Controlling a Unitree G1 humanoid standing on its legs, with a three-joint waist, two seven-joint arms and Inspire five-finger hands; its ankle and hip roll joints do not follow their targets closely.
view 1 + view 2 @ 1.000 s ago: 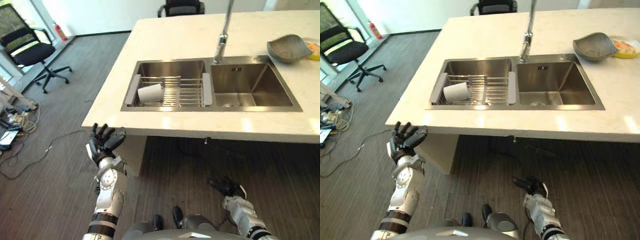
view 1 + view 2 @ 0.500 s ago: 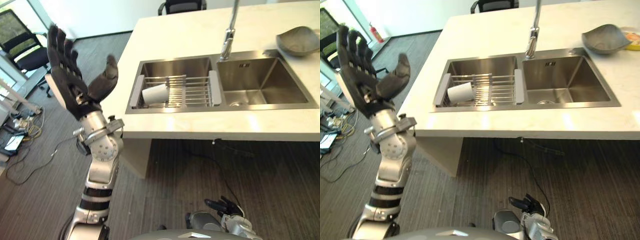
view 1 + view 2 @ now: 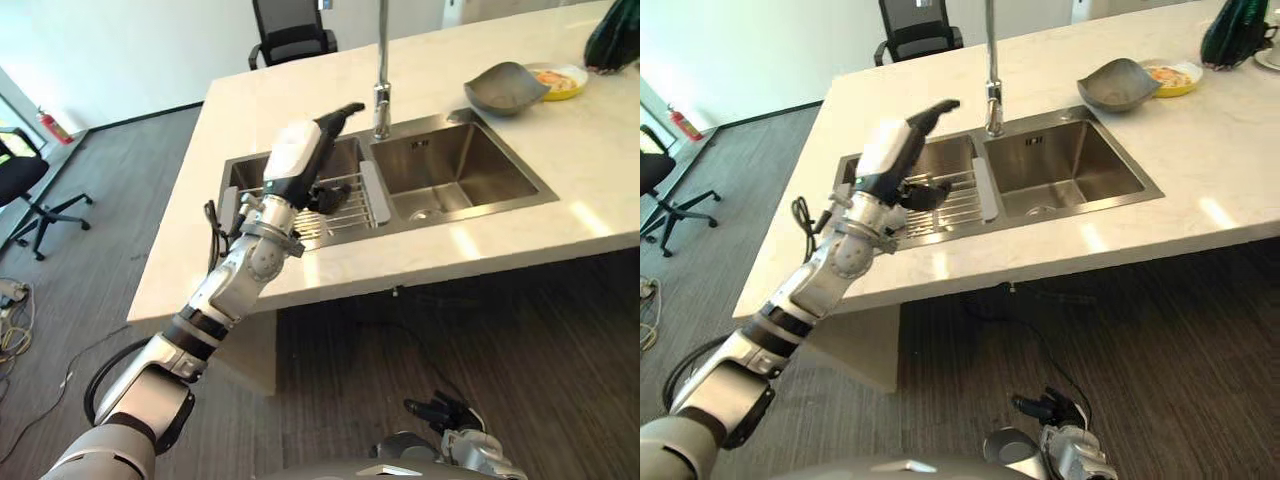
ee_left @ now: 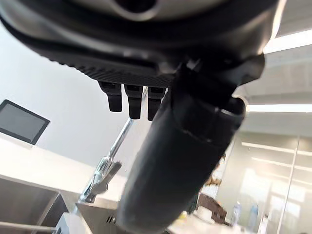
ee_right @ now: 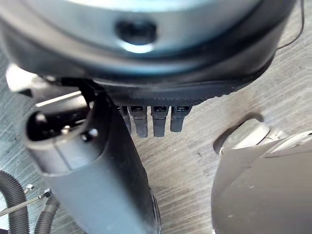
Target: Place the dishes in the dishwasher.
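A steel double sink (image 3: 470, 205) is set in the pale counter (image 3: 600, 180). A wire dish rack (image 3: 340, 205) spans its left basin. My left hand (image 3: 295, 160) hovers over that rack, open, fingers straight and pointing toward the faucet (image 3: 381, 95); it holds nothing and covers the rack's left part. In the left wrist view the thumb (image 4: 180, 161) stands out before the faucet (image 4: 105, 173). A grey bowl (image 3: 505, 87) lies on the counter beyond the right basin, next to a yellow plate (image 3: 560, 78). My right hand (image 3: 440, 412) hangs open low over the floor.
A dark green object (image 3: 612, 35) stands at the counter's far right corner. One black office chair (image 3: 290, 30) is behind the counter and another (image 3: 25, 190) is on the floor at the left. The counter's front edge overhangs dark wood flooring.
The left arm has risen from beside the counter and reached over the left basin, now hiding the white cup in the rack. The camera view has shifted. The right hand stays low.
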